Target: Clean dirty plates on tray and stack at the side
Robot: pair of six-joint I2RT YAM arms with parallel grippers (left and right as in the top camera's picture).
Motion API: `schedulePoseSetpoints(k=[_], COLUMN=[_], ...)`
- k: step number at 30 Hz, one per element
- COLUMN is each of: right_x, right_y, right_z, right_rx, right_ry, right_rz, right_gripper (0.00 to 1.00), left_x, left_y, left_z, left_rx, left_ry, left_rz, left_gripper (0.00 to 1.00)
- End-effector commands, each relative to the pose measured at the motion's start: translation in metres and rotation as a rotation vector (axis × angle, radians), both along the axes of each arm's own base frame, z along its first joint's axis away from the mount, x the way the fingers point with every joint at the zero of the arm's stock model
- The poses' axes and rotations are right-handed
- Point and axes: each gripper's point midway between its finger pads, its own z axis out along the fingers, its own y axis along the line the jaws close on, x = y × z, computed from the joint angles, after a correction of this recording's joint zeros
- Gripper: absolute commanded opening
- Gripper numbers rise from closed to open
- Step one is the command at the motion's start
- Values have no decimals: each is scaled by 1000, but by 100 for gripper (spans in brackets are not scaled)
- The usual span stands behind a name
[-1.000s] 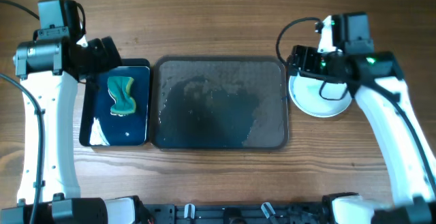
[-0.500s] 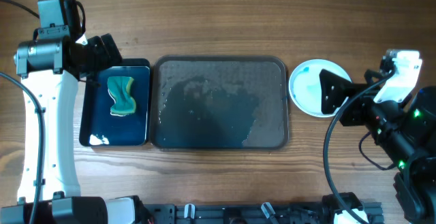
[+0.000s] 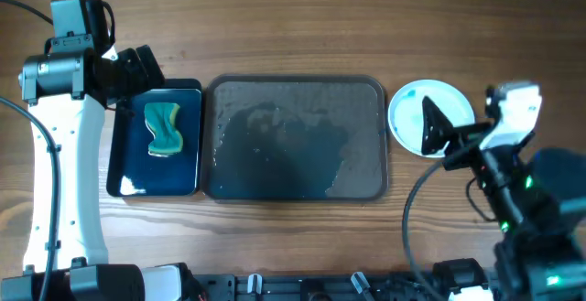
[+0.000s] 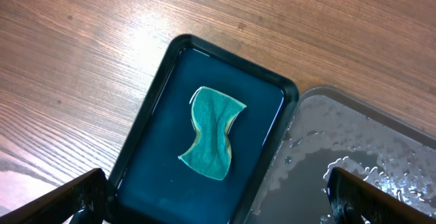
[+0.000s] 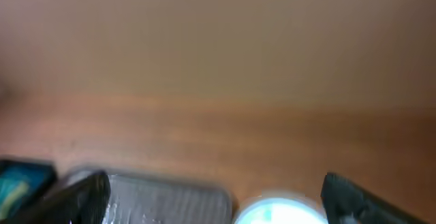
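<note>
Overhead: the tray (image 3: pixel 293 155) lies wet and bare. The plates (image 3: pixel 407 118) sit stacked just right of it on the bench (image 3: pixel 293 26), under the right end effector (image 3: pixel 428 127). The left end effector (image 3: pixel 137 68) hovers left of the tray, above the sponge (image 3: pixel 165 127). Left wrist: fingers wide apart. Right wrist: blurred, fingers apart. Cleaning looks finished; next, lift clear without nudging the stack

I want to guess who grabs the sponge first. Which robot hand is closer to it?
Left. The left gripper hangs by the small tray holding the sponge; the right gripper is far off, over the plates past the big tray.
</note>
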Motion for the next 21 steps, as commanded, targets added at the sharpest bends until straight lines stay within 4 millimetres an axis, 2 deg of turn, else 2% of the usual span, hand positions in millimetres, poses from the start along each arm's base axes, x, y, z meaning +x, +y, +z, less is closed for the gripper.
schedulePoseSetpoints(k=[1,2,4,7,11,16,21], right_x=[-11,-12,-14,-19,-21,-19,-19], right_y=[-1,0,2,2,-5,-5,-6], right_z=[-20,-30,-65,-97,-128,-159,-158], right_rx=[-8,-3,4,12,52,68,74], right_ry=[-148,-177,-221,-234,-223,-186,-188], right_rz=[3,9,33,43,14,10,4], right_gripper=[100,99,100,100,100,100,99], left_x=[2,2,2,2,2,2,2], left_y=[0,0,0,0,0,0,0], left_z=[0,0,0,0,0,0,0], left_rx=[-14,-14,-14,-14,-14,-14,-14], left_ry=[-6,-6,-6,-6,-6,-6,-6], left_rz=[14,14,14,14,14,14,14], left_gripper=[100,100,100,100,100,100,100])
